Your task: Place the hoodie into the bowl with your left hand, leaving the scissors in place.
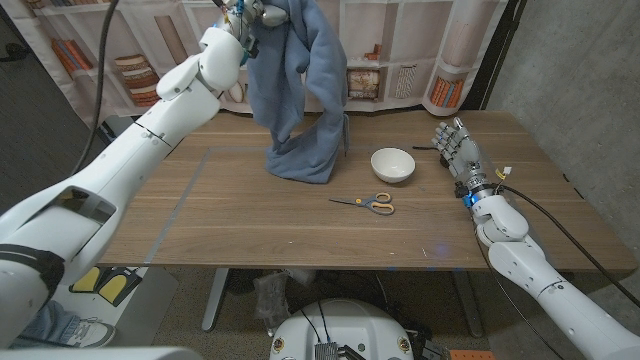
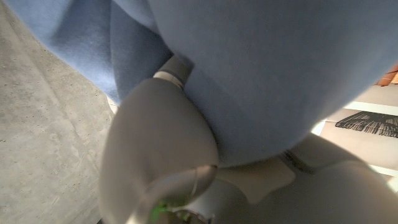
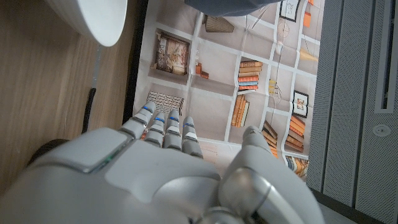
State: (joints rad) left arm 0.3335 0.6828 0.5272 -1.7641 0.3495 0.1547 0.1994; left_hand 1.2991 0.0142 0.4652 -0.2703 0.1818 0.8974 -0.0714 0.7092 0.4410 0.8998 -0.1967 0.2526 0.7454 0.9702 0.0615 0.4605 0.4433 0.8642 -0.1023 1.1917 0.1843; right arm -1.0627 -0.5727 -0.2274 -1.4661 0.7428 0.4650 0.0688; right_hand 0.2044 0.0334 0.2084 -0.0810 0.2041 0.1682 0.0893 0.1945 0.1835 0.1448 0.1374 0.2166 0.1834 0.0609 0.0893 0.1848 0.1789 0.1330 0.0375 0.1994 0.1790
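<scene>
Carrying step: the left hand (image 1: pixel 243 18) grips the hoodie (image 1: pixel 297 90) raised, its hem on the table below. Bowl (image 1: pixel 392 164) sits toward the idle, fingers-apart right hand (image 1: pixel 456 148) (scissors (image 1: pixel 368 203) nearby); next, swing over and lower.

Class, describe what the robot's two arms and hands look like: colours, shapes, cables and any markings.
Both arms are glossy white with rounded, tube-like shells and bulging joints. The left arm has a dark inset panel near the shoulder. The right hand is grey with light segmented fingers bearing small blue marks; its wrist shows a blue light and a black cable trailing off. The left hand is partly hidden by the hoodie.
</scene>
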